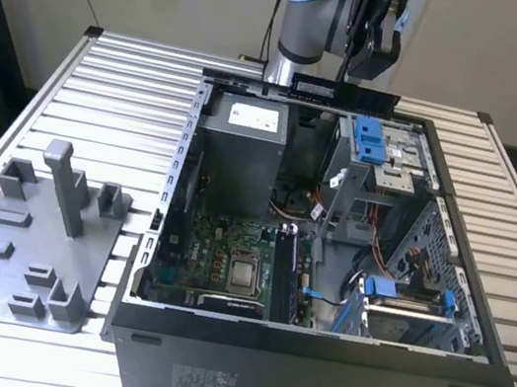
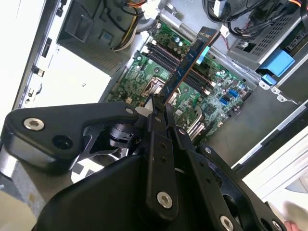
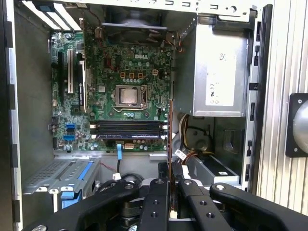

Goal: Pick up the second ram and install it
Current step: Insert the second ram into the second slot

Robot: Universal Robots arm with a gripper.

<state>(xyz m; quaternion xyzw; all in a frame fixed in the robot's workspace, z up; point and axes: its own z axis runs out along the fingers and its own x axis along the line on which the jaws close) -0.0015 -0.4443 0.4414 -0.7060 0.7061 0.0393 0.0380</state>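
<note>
**A:** Where is the second ram relative to the fingers?

**B:** Clamped between them. The gripper is closed on the upper edge of the board. In the exterior view the board hangs level above the far rim of the open computer case.

**A:** And from the wrist?

**B:** In the second wrist view the board juts out past the fingertips. In the first wrist view it is edge-on (just a thin line).

**A:** What lies under it?

**B:** The motherboard, with the CPU socket and the memory slots, well apart from the board. The power supply and the drive cage with blue clips stand nearest beneath it.

**A:** Anything outside the case?

**B:** A grey fixture plate on the slatted table, at the exterior view's left.
</note>
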